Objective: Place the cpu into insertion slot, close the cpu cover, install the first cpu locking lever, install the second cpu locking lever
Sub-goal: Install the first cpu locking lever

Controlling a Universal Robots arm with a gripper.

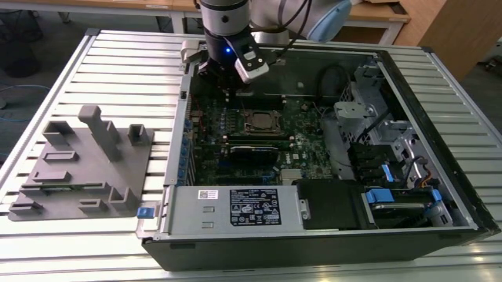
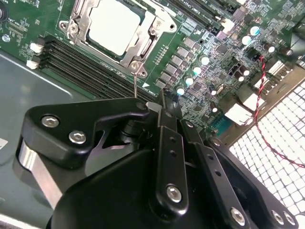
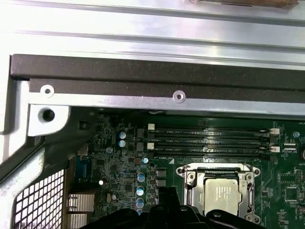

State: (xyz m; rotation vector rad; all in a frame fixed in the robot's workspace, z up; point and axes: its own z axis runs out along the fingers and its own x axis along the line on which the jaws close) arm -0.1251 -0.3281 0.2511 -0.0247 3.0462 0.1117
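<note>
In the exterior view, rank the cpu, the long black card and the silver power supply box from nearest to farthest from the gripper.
1. The cpu, in its socket right beside the gripper.
2. The long black card, lower on the motherboard.
3. The silver power supply box, lowest in the view.

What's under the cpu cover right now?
The cpu sits under the cpu cover, its silver face showing through the cut-out. The insertion slot's pin field beneath cannot be seen; the chip covers it.
</note>
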